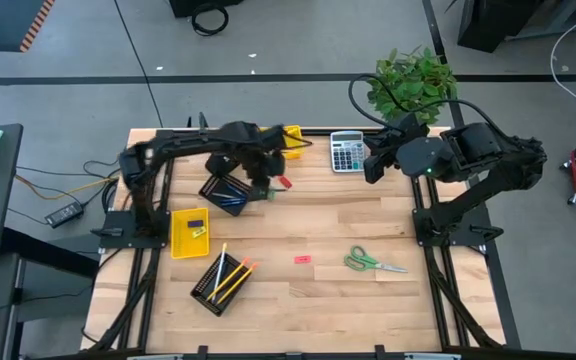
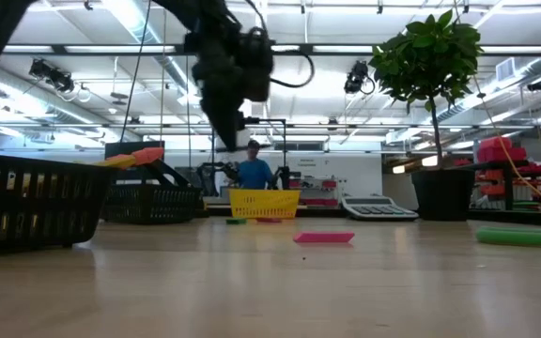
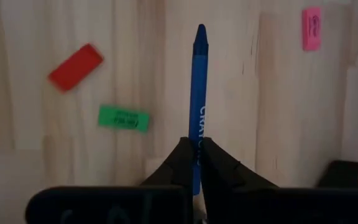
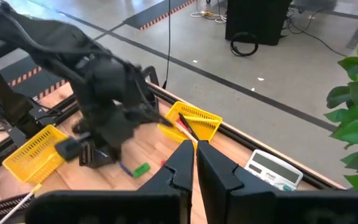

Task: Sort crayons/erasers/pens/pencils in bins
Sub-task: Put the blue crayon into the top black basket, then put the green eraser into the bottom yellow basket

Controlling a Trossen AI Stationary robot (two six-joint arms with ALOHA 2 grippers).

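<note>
A blue crayon (image 3: 198,81) sticks out past the fingertips of my left gripper (image 3: 196,148), which is shut on it and hangs above the table beside a black mesh bin (image 1: 226,193). Below it on the wood lie a red eraser (image 3: 75,66), a green eraser (image 3: 123,117) and a pink eraser (image 3: 311,28). The high view shows my left gripper (image 1: 262,186) near the table's far left. My right gripper (image 4: 191,163) waits shut and empty, held high near the calculator (image 1: 346,152). My left gripper pinches the crayon's blunt end (image 3: 197,138) between its two fingers. The fingers slant steeply down from above and point across the crayon, which lies about level, so its pointed end (image 3: 200,31) juts out beyond the fingertips. The crayon is lifted clear of the table.
A yellow bin (image 1: 189,231) and a black mesh bin holding pencils (image 1: 220,283) stand at the left; another yellow bin (image 1: 290,140) is at the far edge. Green-handled scissors (image 1: 373,263) and a pink eraser (image 1: 302,259) lie mid-table. A potted plant (image 1: 413,80) stands at the far right.
</note>
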